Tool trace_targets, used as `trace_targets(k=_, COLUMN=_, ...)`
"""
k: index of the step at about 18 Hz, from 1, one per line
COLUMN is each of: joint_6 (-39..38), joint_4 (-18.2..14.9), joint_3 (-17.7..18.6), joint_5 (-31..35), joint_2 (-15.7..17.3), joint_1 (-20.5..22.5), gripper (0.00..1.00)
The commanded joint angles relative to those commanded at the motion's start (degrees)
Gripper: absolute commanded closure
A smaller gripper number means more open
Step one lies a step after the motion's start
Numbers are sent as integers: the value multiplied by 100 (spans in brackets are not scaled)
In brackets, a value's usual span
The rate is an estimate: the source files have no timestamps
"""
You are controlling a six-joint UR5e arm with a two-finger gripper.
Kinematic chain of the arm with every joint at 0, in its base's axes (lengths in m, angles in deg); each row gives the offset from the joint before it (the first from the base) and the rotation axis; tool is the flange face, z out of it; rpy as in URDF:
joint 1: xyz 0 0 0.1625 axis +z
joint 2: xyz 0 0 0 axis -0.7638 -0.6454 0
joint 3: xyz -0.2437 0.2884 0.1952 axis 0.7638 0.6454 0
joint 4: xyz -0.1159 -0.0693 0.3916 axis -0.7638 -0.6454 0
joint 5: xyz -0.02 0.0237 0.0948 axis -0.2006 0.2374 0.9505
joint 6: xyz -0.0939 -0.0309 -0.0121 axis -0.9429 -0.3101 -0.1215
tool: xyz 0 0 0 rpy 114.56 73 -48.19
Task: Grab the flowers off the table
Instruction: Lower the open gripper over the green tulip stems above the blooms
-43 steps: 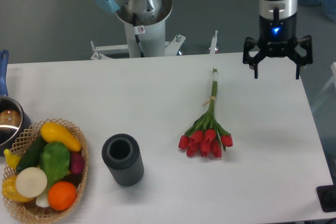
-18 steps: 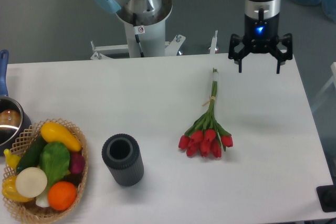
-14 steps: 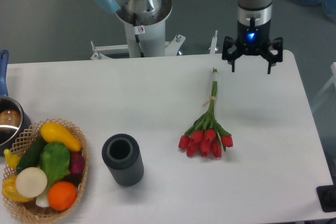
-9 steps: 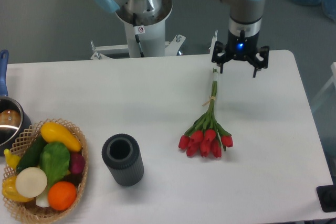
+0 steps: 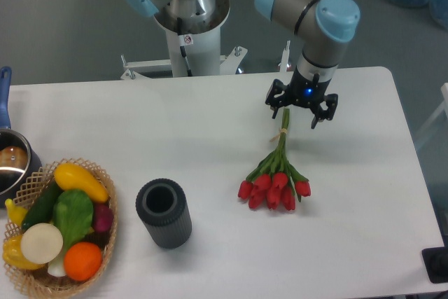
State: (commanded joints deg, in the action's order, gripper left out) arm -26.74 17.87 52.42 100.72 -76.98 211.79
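Nearest: woven wicker basket of plastic vegetables (image 5: 59, 232) at the front-left edge of the flat white counter (image 5: 175, 124), ribbed dark grey cylinder cup (image 5: 164, 212) standing upright just right of it. Bunch of red tulips with long green stems (image 5: 277, 169) lies flat on the counter right of centre, blooms toward the camera, stems pointing away. Black two-finger end effector (image 5: 299, 108) is over the far stem tips, fingers spread wide on either side, gripping nothing; contact can't be judged.
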Motion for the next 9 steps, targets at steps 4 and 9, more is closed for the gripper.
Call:
trace_targets(k=4, joint_6=-9, joint_4=9, joint_3=18, joint_5=-70, joint_2=-44, joint_1=0, gripper=0)
trace_targets(k=9, joint_6=-44, joint_4=26, joint_3=18, joint_5=-123, joint_2=-211, joint_1=-114, gripper=0)
